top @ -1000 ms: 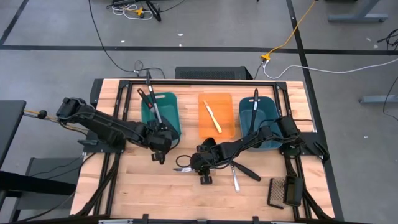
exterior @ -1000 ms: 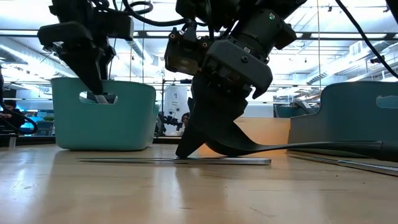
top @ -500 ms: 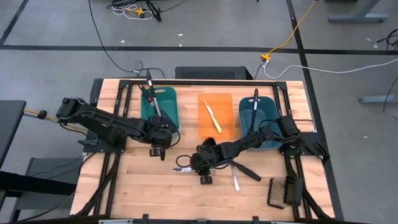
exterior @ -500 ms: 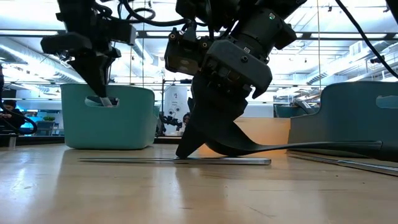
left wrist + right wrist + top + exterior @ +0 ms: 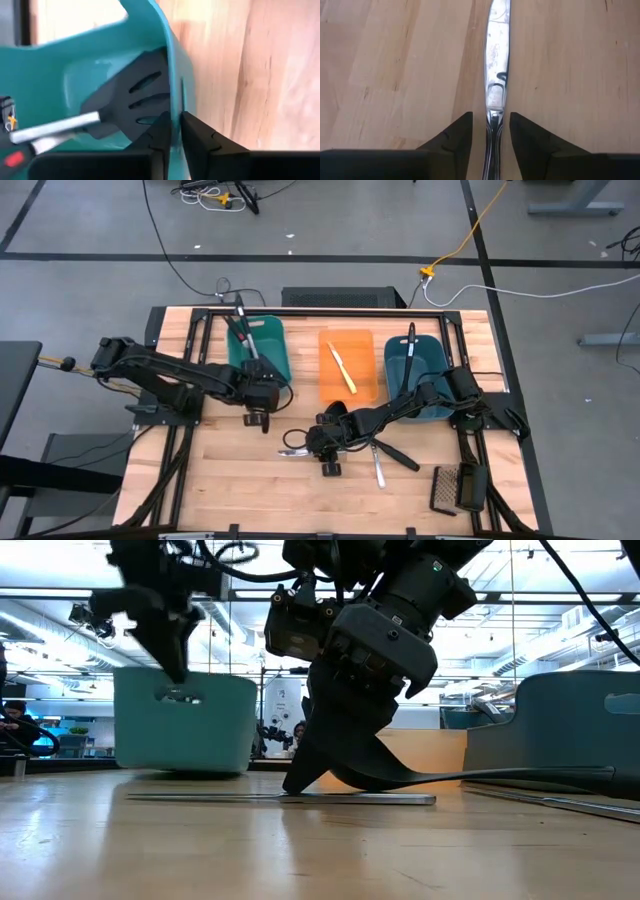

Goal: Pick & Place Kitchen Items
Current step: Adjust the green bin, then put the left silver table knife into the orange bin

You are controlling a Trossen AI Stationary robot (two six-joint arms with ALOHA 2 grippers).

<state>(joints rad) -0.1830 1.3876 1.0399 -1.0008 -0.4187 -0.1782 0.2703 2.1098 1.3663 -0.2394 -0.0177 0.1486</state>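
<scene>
While your left gripper [image 5: 172,131] sits at the near rim of the left teal tub [image 5: 262,352], its two dark fingers [image 5: 200,137] are pinched on that thin tub wall, one inside and one outside, as the left wrist view shows. Inside the tub you can see a black slotted spatula [image 5: 137,97] with a metal handle, lying against the wall right beside the fingers; the fingers are on the wall and not on the spatula. From above, the spatula's long handle sticks out past the tub's far rim.

Your right gripper [image 5: 490,131] is low over the wooden table [image 5: 210,480] near its middle, fingers apart, straddling a silver knife [image 5: 496,65] that lies flat on the wood. The knife runs lengthwise between the two fingers, with a gap on each side, so nothing is clamped there yet. In the low view, the knife shows as a thin strip on the table under the right gripper.

Just to the right of that gripper you have another silver utensil [image 5: 379,468] and a black-handled one [image 5: 398,456] lying on the table, crossing near each other. A yellow knife [image 5: 345,368] rests in the orange tray [image 5: 334,392], between the two tubs. The right teal tub [image 5: 400,365] holds one dark utensil. A dark mesh grater [image 5: 442,488] lies at the table's near right corner.
</scene>
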